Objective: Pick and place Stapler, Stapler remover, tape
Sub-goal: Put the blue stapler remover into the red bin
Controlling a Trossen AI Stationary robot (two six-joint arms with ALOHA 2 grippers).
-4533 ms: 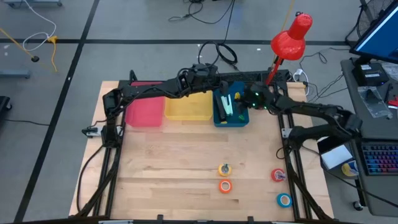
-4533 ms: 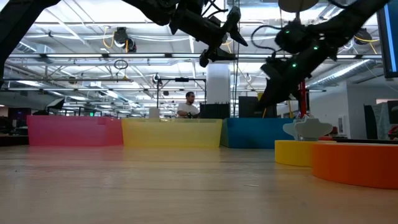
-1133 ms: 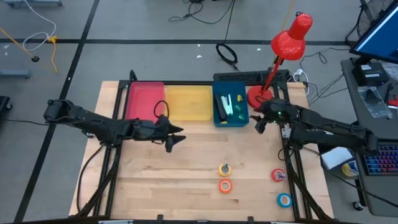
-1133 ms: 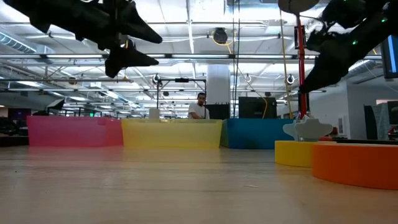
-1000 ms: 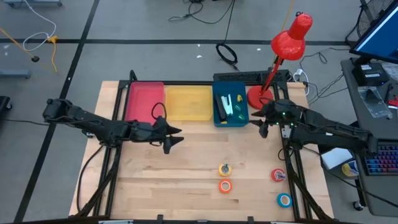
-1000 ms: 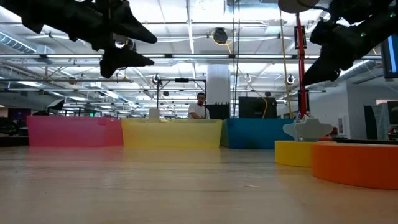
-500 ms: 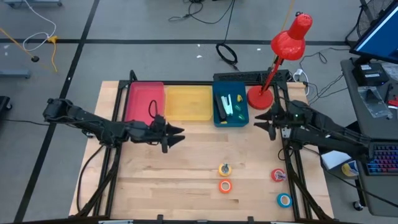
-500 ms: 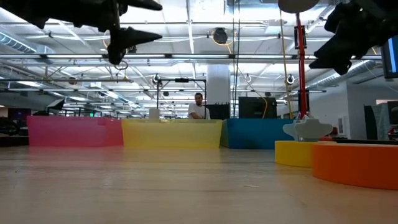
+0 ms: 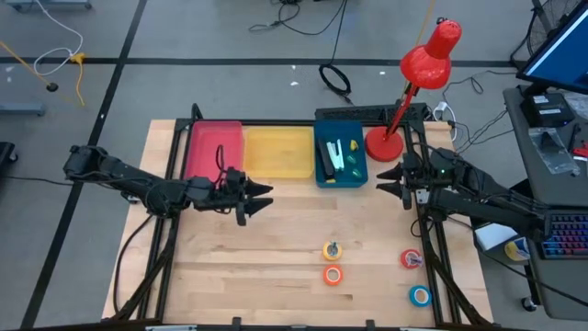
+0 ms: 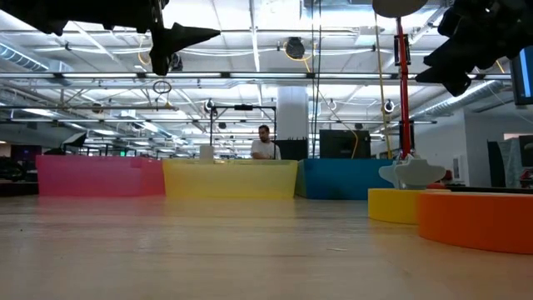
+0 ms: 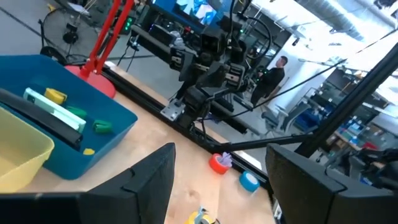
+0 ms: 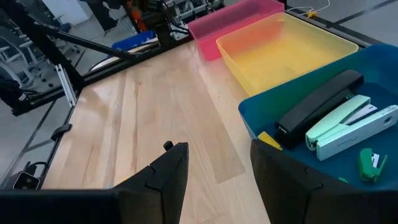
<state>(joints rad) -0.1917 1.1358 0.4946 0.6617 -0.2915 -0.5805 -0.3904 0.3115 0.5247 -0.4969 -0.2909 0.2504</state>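
Observation:
The blue bin (image 9: 342, 162) at the table's far edge holds a black stapler (image 12: 320, 104), a mint stapler (image 12: 346, 127) and a green staple remover (image 12: 368, 160). Four tape rolls lie on the near right of the table: yellow (image 9: 332, 250), orange (image 9: 333, 274), red (image 9: 411, 260) and blue (image 9: 420, 296). A pale object (image 10: 412, 173) rests on top of the yellow roll. My left gripper (image 9: 255, 197) hovers open, above the table in front of the yellow bin. My right gripper (image 9: 390, 180) hovers open, just right of the blue bin.
A pink bin (image 9: 214, 150) and a yellow bin (image 9: 278, 152) stand left of the blue bin along the far edge. A red desk lamp (image 9: 428, 53) has its base (image 9: 381, 144) at the far right corner. Bare wood lies between the bins and the rolls.
My left gripper has drawn back toward the table's left and near edge, at about the same height, and levelled its fingers out from a downward tilt. My right gripper has risen and pulled back toward the table's right edge. The left has stayed open, the right has opened wider, and both are empty.

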